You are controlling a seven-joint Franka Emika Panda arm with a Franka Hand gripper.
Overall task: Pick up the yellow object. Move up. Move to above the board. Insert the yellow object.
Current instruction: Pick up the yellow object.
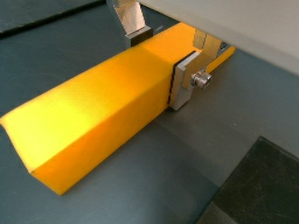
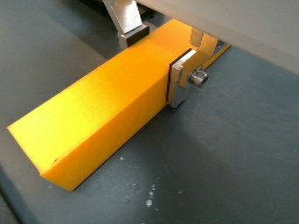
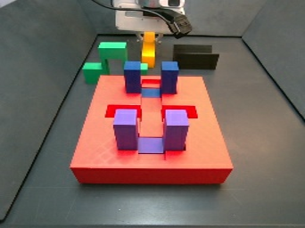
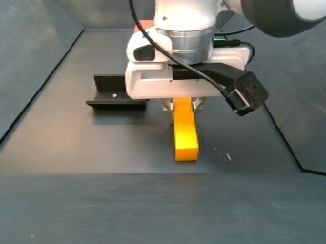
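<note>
Two green blocks (image 3: 105, 55) sit far left in a side view, beyond the board (image 3: 149, 147). Right of them the gripper (image 3: 149, 37) hangs past the board's far edge, its fingers (image 1: 184, 80) clamped on the middle of the yellow object (image 1: 100, 109), which lies flat on the floor. Further right lies a black block (image 3: 195, 58). Even gripped near its middle, the bar could tilt or catch a blue post (image 3: 169, 75).
</note>
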